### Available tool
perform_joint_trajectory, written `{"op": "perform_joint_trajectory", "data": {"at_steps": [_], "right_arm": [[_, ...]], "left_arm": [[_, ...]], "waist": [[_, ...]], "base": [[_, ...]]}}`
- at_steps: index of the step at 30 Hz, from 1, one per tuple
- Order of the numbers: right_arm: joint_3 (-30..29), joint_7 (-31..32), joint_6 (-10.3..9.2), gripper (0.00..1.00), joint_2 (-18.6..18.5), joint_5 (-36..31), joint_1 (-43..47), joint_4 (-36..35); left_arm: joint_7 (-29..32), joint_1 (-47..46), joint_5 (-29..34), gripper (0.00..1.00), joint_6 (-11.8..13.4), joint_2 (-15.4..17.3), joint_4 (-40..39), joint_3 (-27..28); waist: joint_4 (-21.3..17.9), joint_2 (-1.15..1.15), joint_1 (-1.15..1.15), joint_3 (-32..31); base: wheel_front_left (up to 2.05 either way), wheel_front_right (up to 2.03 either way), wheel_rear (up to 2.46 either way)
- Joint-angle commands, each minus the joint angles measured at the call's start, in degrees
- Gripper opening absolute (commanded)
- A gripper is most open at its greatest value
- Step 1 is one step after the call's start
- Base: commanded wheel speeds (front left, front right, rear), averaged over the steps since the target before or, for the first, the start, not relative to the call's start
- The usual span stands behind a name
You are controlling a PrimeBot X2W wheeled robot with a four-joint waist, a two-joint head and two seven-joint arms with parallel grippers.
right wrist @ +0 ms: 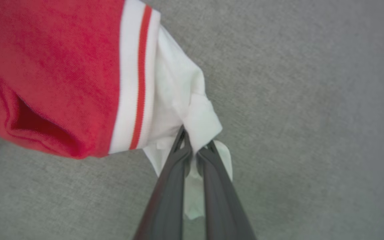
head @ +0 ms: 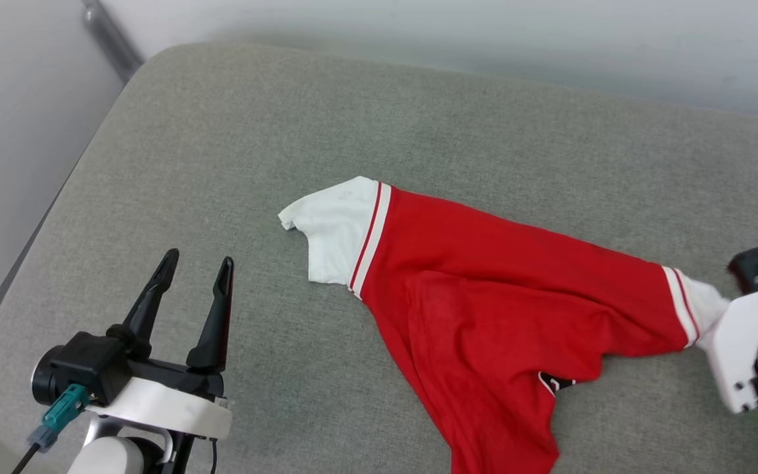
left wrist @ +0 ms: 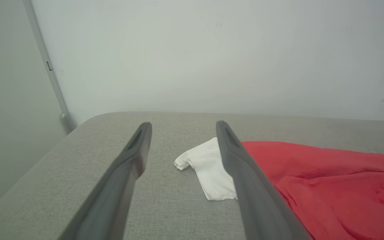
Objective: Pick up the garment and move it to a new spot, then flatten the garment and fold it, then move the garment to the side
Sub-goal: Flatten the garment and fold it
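The red jersey T-shirt with white, stripe-trimmed short sleeves [head: 497, 283] lies rumpled on the grey fabric-covered table [head: 221, 131], spreading from the centre toward 5 o'clock in the head view. The right gripper [right wrist: 195, 146], at 4 o'clock, is pinched closed on the nearer white sleeve [right wrist: 185, 100]. The left gripper [head: 198, 260], at 8 o'clock, stands wide open and empty, apart from the cloth.
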Motion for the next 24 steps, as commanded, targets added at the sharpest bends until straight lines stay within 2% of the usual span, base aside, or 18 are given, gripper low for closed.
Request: {"op": "perform_joint_trajectory", "data": {"at_steps": [1,8,12,15,16,17,24], "right_arm": [[-0.8,-2.4,-0.12,0.00,-2.6,-1.5,-2.2,0.3],[-1.1,-9.7,-0.11,0.00,-9.2,-6.1,-5.6,0.4],[-1.6,-11.1,-0.11,0.00,-10.2,-6.4,-2.2,3.1],[-2.7,-12.7,-0.11,0.00,-8.4,-5.5,2.7,7.7],[-3.0,-13.5,-0.11,0.42,-7.9,-6.1,3.6,8.4],[-3.3,-13.6,-0.11,1.00,-7.4,-6.1,4.3,9.7],[-5.8,-19.6,-0.09,1.00,-2.9,-5.6,4.1,10.1]], "left_arm": [[-0.1,0.3,0.4,1.00,-0.2,-0.4,-0.1,0.4],[-0.1,1.0,0.8,1.00,-0.5,-0.8,-0.6,0.9],[-0.1,1.2,0.9,1.00,-0.6,-0.9,-0.9,1.1],[-0.1,1.6,0.8,1.00,-0.6,-0.9,-0.5,1.0],[-0.1,1.7,0.8,1.00,-0.6,-0.8,-0.4,1.0],[-0.1,1.7,0.7,1.00,-0.6,-0.8,-0.3,1.0],[0.4,2.3,-0.1,1.00,-0.2,0.0,-0.5,1.6]], "waist": [[-0.4,0.00,0.00,-0.9],[-1.3,0.00,0.00,-2.3],[-1.6,0.00,0.00,-2.6],[-2.1,0.00,0.00,-3.1],[-2.4,0.00,0.00,-3.3],[-2.6,0.00,0.00,-3.4],[-5.0,0.00,0.00,-4.5]], "base": [[0.00,0.00,0.00],[0.00,0.00,0.00],[0.00,0.00,0.00],[0.00,0.00,0.00],[0.00,0.00,0.00],[0.00,0.00,0.00],[0.00,0.00,0.00]]}}
